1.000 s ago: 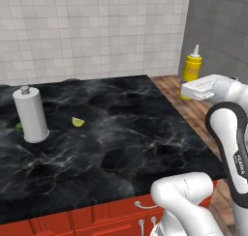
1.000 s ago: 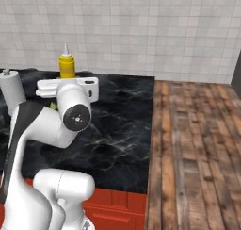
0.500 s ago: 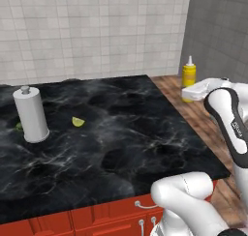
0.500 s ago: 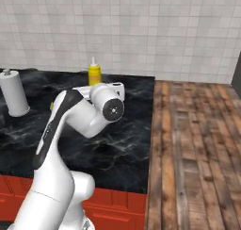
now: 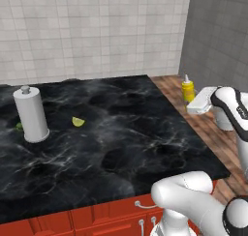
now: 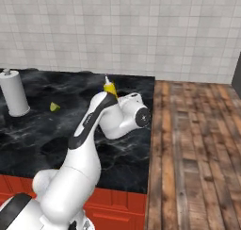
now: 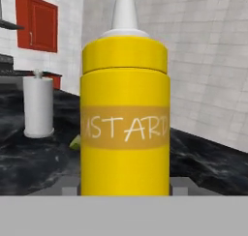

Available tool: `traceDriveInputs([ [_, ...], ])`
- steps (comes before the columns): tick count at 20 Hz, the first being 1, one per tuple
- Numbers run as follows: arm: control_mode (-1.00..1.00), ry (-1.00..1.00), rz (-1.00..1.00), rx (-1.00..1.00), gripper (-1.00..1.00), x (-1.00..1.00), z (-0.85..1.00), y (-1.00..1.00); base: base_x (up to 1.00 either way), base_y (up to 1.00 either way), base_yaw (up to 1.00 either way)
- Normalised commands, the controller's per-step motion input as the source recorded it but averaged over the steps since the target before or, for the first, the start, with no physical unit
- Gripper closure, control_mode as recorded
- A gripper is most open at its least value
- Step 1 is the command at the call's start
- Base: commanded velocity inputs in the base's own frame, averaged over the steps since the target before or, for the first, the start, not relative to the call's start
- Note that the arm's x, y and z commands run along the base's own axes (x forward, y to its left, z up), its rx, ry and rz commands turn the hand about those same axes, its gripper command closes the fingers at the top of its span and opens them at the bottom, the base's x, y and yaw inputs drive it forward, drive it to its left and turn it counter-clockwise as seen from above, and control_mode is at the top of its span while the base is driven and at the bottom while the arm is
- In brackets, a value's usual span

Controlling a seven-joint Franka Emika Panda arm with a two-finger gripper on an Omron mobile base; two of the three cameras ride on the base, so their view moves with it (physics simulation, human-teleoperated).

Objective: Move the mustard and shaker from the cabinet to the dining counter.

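Black marble with white veins spreads across the tabletop (image 5: 121,133), which sits over red drawer fronts (image 5: 97,223) with silver handles at its near edge. Taking the white paper-towel roll (image 5: 31,114) as the landmark: it stands upright toward the left side of the tabletop, and a small lime wedge (image 5: 77,121) lies just to its right, apart from it.

Well to the right of the roll, inside the tabletop's right edge and over the black marble, the end effector (image 5: 196,104) holds the mustard (image 5: 187,90). In the hand view the yellow bottle (image 7: 125,119) stands upright between the two grey fingertips (image 7: 181,185), one on each side of its body, so the jaws are partly open and closed onto it. Its pale pointed nozzle points up, and the word on its label faces the camera. From the right base view the bottle's top (image 6: 109,87) peeks up behind the white arm, to the right of the roll (image 6: 14,94) and the wedge (image 6: 54,107).

Beyond the roll, on the far tiled wall, hangs a red cabinet (image 7: 36,23) with its door shut.
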Motion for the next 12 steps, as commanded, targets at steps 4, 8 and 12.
traceDriveInputs([
  [4,-1.00,0.00,0.17,-0.13,1.00,0.34,-0.62,-0.13,0.00,0.00,0.00],
  [8,-1.00,0.00,0.13,-0.01,1.00,0.24,-0.26,-0.01,0.00,0.00,0.00],
  [12,-1.00,0.06,0.01,0.01,1.00,0.16,-0.14,-0.13,0.00,0.00,0.00],
])
